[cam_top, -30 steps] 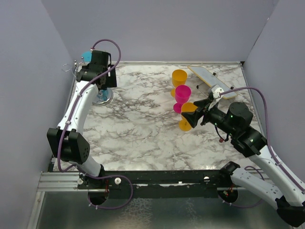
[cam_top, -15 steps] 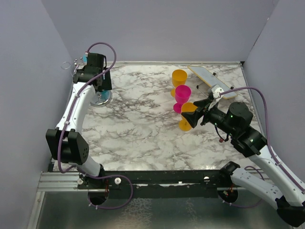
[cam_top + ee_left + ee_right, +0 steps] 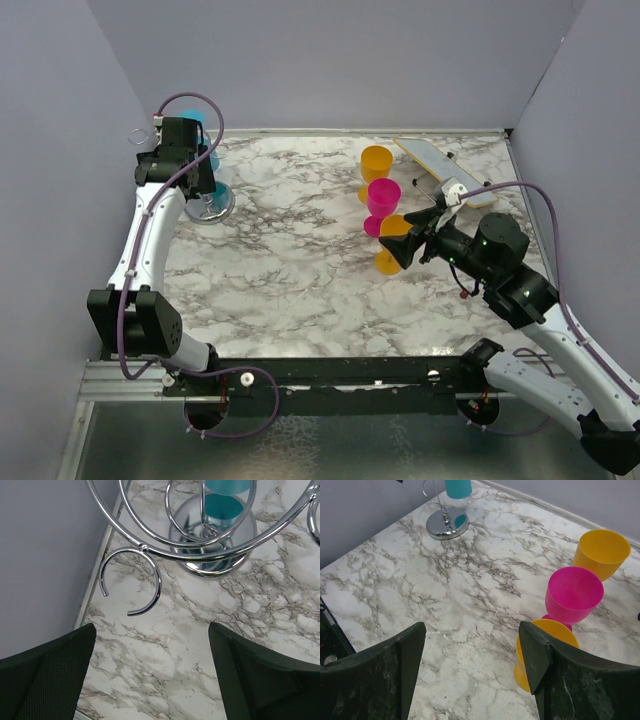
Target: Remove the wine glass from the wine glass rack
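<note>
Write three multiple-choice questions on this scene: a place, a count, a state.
1. Where on the table is the wine glass rack? A far left corner; B centre; C near right corner.
2. How many glasses stand on the table itself? A one; B three; C five.
3. The left hand is: A shut on the rack; B open, empty; C shut on a glass.
Key: A, it stands by the left wall; B, two orange glasses and one pink glass; B, fingers apart with nothing between.

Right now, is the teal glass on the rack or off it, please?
On: the teal glass hangs within the rack, above its disc base.
</note>
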### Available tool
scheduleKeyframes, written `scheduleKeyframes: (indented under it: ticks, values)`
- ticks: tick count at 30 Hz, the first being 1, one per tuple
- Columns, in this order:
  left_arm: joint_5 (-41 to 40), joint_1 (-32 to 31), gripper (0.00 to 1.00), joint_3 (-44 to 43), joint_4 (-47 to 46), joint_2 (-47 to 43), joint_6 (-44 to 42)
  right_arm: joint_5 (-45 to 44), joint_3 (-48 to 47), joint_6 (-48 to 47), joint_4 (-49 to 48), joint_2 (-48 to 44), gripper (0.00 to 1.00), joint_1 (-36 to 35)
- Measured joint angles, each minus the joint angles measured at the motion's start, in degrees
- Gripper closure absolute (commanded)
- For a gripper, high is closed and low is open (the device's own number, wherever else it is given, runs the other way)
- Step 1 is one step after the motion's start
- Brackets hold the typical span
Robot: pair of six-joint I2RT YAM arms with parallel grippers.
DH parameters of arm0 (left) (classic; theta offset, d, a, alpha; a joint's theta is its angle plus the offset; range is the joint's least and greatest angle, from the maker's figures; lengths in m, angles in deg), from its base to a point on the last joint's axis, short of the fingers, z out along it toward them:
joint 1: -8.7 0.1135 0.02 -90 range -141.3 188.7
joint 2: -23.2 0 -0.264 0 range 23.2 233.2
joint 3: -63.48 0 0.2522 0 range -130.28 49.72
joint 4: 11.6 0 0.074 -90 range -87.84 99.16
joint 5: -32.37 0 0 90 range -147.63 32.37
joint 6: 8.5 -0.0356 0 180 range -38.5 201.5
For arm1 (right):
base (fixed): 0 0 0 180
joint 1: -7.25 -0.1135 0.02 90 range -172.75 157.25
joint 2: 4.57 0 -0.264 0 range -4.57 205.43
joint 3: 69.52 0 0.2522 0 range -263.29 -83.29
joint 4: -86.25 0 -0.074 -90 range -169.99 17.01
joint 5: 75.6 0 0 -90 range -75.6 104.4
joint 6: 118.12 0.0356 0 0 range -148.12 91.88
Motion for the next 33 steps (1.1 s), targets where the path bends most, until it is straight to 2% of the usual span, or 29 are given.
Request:
scheduleKeyframes:
  ticks: [12, 15, 19, 23, 26, 33]
  values:
    - [-3.3, 0.9, 0.01, 3.0, -0.7, -7.4, 0.8, 1.2, 0.0, 0.0, 0.0, 1.0, 0.24, 0.0]
    - [-2.6, 1.1, 0.01, 1.0, -0.7, -9.3, 1.1, 1.3, 0.0, 0.0, 0.0, 1.0, 0.24, 0.0]
    - [1.4, 1.0, 0.01, -6.0, -1.0, -8.7, 2.1, 1.4, 0.0, 0.0, -0.1, 1.0, 0.24, 0.0]
    - [4.6, -1.0, 0.01, -14.5, -1.8, -4.9, 2.6, 1.4, 0.0, 0.0, -0.2, 1.0, 0.24, 0.0]
    - [5.0, -4.9, 0.01, -20.0, -2.7, 0.0, 2.6, 1.4, 0.0, 0.0, -0.3, 1.1, 0.24, 0.0]
    - [1.5, -12.3, 0.08, -33.3, -2.3, 15.9, -0.8, 1.4, 0.0, 0.0, -0.4, 1.7, 0.24, 0.0]
